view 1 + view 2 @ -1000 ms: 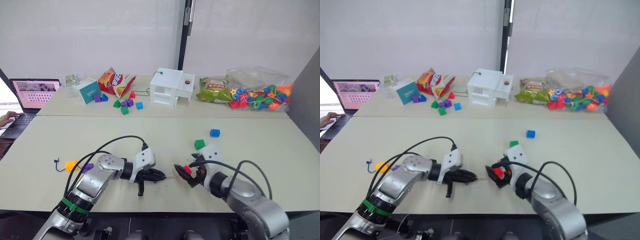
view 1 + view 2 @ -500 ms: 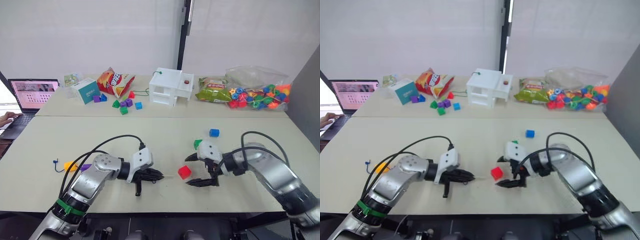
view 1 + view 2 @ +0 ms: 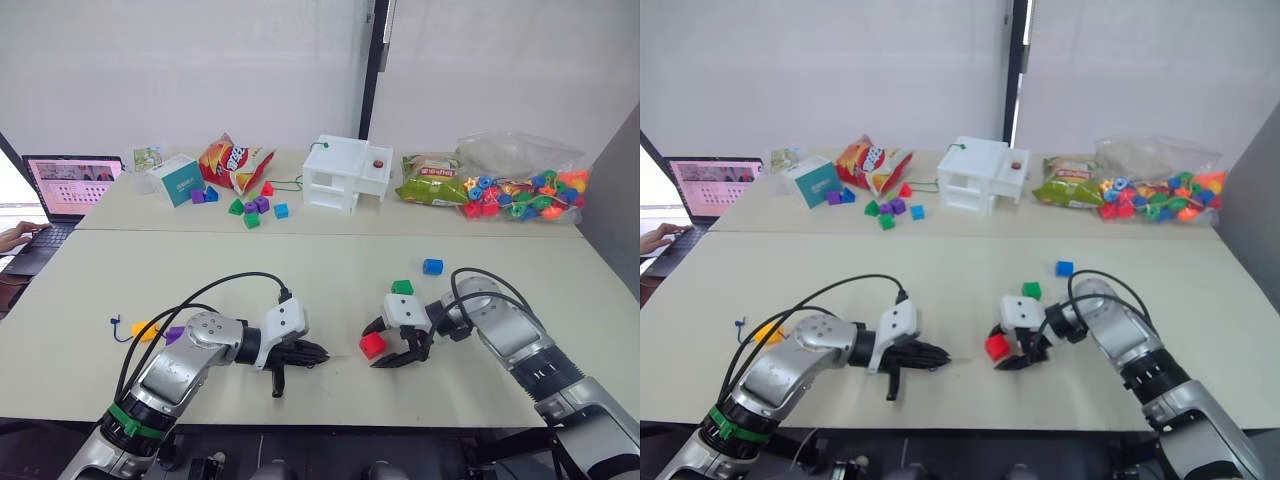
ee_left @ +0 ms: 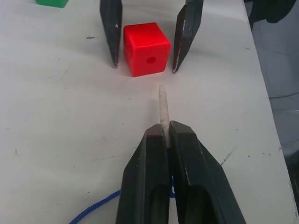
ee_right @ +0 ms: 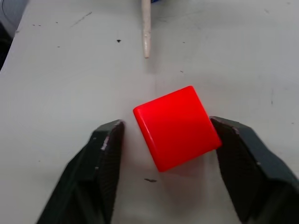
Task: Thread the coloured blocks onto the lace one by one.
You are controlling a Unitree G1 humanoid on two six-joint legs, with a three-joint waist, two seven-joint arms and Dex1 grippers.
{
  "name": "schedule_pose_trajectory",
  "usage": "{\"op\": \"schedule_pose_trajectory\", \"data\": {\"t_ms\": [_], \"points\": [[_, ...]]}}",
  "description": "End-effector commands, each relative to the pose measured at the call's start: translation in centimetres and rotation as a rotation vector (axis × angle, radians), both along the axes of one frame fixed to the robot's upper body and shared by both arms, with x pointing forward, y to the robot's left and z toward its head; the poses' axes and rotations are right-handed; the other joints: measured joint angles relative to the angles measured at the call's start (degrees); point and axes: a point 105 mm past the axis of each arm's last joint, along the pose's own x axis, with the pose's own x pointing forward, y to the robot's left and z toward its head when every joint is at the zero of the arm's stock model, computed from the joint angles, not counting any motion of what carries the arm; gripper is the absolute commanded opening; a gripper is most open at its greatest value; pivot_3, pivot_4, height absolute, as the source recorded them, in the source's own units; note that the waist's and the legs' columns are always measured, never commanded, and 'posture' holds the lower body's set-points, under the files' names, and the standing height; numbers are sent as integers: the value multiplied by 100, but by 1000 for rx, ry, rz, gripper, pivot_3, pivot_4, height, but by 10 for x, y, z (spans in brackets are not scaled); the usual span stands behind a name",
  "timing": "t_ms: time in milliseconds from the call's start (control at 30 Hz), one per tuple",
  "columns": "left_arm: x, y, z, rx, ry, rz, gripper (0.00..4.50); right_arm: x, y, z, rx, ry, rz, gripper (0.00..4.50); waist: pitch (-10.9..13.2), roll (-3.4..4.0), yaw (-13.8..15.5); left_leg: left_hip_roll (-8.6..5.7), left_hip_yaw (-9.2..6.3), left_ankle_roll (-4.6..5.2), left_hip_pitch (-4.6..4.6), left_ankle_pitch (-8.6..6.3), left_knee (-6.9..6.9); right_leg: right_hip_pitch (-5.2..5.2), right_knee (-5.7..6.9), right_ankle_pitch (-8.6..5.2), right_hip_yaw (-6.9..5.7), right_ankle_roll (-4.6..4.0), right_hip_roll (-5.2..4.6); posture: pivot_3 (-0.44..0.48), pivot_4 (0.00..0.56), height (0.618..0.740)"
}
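Red block [image 4: 145, 48] sat on the pale worktop [image 3: 320, 270] between the two black fingers of the right tool [image 3: 390, 345], which was still closing: the fingers stood wide on both sides of the block, one finger [image 5: 233, 154] touching or almost touching its corner, the other [image 5: 105, 154] apart from it. The hole in the block faced toward the left tool [image 4: 166, 149]. That tool was clenched on the stiff pale tip [image 4: 162, 107] of the lace [image 4: 93, 210], and the tip pointed at the red block but stopped just short of it. Behind the fingers the dark-blue cord ran back over the worktop.

Green block [image 3: 402, 287] lay just behind the right tool, and the blue block [image 3: 432, 266] a little farther back. On the left side of the worktop, well apart from the tools, the yellow-orange block [image 3: 142, 330] and the purple block [image 3: 175, 334] lay side by side, with the blue end [image 3: 115, 323] of the lace near them. Thick black cables [image 3: 220, 295] arched over the left arm, and one looped over the right arm.

At the far side stood a white drawer unit [image 3: 345, 173], a red snack bag [image 3: 232, 163], a teal box [image 3: 180, 180], a group of small blocks [image 3: 250, 208] with a thin green cord [image 3: 290, 185] near it, a green packet [image 3: 432, 187] and a clear bag of many-coloured beads [image 3: 520, 190]. At the left edge a laptop [image 3: 65, 190] stood open with a person's hand [image 3: 15, 237] at its keyboard. Nothing stood between the pale tip and the red block.
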Motion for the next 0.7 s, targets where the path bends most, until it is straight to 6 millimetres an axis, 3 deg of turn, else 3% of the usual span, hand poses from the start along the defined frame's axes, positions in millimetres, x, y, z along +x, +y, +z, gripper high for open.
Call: {"op": "schedule_pose_trajectory", "data": {"t_ms": [33,100,700], "points": [[1,-9,12,-10,-47,-4,0,1,-4,3,43,-5,-55,1566,0,0,19,0,0,0,0,0,0,0,0,0,0,0,0,0,150,740],[3,-12,11,0,-49,11,0,-1,-1,3,72,10,-81,1163,0,0,33,-1,-1,0,0,0,1,2,0,0,0,0,-2,0,150,740],[11,-27,14,37,-86,16,0,-17,10,-2,71,20,-140,1164,0,0,35,0,0,-1,1,0,0,0,2,1,4,0,4,0,150,740]]}}
